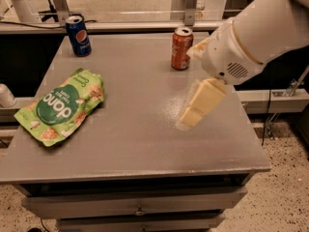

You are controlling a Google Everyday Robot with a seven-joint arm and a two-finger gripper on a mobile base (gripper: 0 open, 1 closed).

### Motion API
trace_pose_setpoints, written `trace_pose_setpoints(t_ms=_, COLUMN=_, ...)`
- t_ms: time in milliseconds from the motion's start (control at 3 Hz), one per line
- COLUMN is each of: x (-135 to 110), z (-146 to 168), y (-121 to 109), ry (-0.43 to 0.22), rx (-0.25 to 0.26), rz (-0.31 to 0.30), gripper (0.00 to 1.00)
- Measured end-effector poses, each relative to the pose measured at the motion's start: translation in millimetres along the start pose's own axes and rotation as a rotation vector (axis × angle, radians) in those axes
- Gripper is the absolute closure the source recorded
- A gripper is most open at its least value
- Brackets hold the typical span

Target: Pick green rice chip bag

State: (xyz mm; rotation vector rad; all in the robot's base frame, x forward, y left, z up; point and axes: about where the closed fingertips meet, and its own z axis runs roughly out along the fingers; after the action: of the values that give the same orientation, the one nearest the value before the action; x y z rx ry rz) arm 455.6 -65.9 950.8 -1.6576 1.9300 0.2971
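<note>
The green rice chip bag (60, 108) lies flat near the left edge of the gray table (140, 149), printed side up and tilted diagonally. The gripper (200, 100) hangs over the table's right half, well apart from the bag; it is open. A blue Pepsi can (78, 35) stands upright at the far left. An orange soda can (181, 48) stands at the far side, just left of the white arm (256, 33).
</note>
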Motion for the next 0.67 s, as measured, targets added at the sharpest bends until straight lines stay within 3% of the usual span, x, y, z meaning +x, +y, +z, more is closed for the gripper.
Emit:
trace_pose_setpoints(t_ms=333, x=-42.6, z=32.0, y=3.9, ry=-0.098, rx=-0.017, rz=-0.012, gripper=0.0)
trace_pose_setpoints(t_ms=667, x=-42.7, z=32.0, y=4.0, ry=-0.098, rx=-0.017, rz=-0.012, gripper=0.0)
